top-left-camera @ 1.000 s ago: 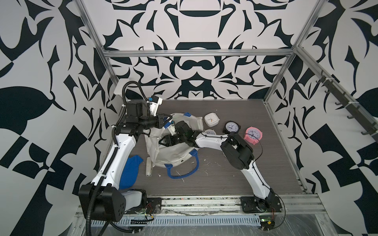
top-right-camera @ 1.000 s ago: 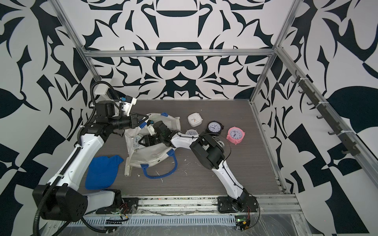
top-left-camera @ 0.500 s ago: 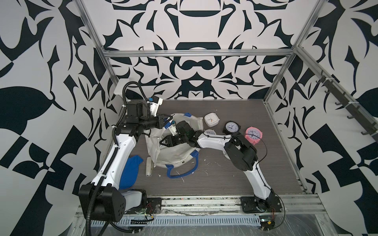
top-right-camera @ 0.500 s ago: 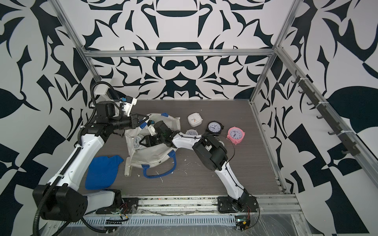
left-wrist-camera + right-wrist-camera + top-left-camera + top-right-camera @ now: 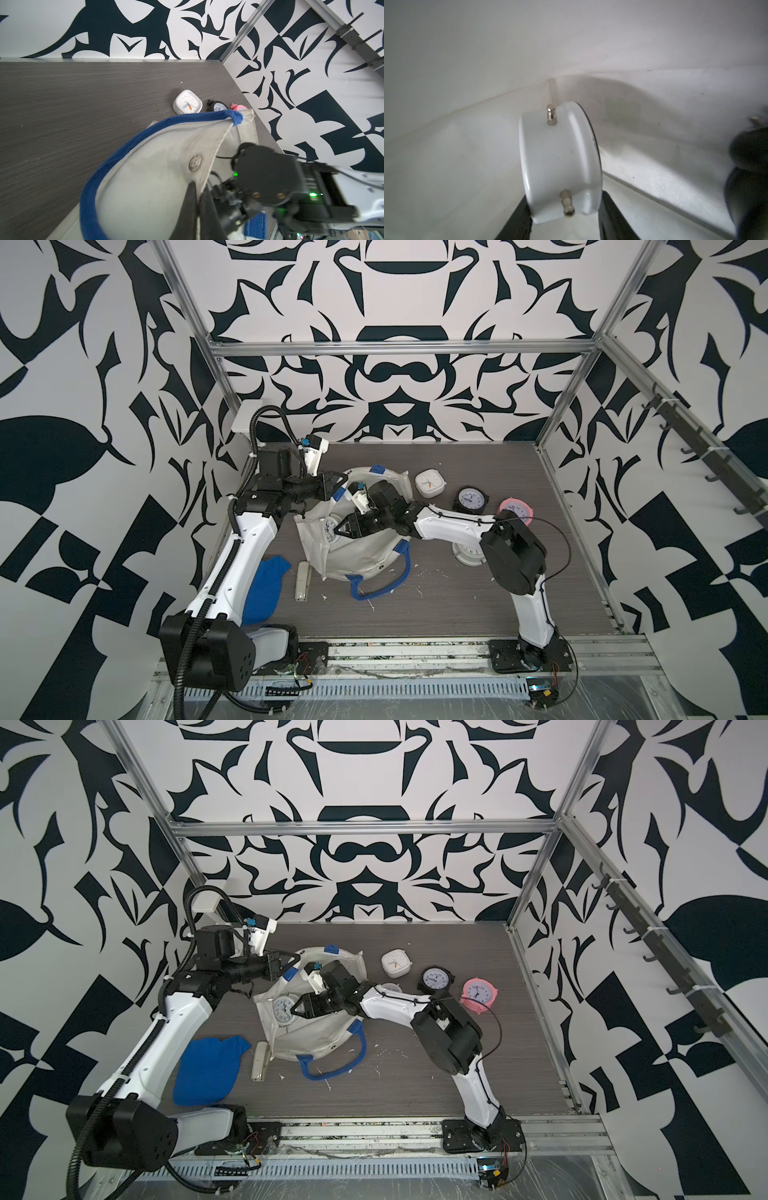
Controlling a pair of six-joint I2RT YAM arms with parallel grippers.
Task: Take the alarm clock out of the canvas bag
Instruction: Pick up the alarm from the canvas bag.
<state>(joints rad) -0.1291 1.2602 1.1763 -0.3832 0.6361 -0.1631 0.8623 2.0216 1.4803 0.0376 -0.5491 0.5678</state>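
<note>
The off-white canvas bag (image 5: 365,560) (image 5: 320,1038) lies open at the middle left in both top views. Inside it stands a white round alarm clock (image 5: 330,526) (image 5: 282,1009) (image 5: 560,158). My right gripper (image 5: 343,529) (image 5: 297,1006) (image 5: 564,209) reaches into the bag and is shut on the clock's body, one black finger (image 5: 519,218) on each side. My left gripper (image 5: 338,483) (image 5: 293,961) (image 5: 198,199) is shut on the bag's rim near a blue handle patch and holds the canvas (image 5: 155,176) up.
On the table behind the right arm lie a white square clock (image 5: 430,485) (image 5: 396,965), a black clock (image 5: 471,499) (image 5: 436,979) and a pink clock (image 5: 515,508) (image 5: 480,994). Another white clock (image 5: 469,553) sits under the right arm. A blue cloth (image 5: 264,589) and a white stapler (image 5: 302,580) lie left of the bag.
My right gripper's jaws have narrowed a little onto the clock and the right arm's elbow has shifted slightly to the right. The left arm has not moved.
</note>
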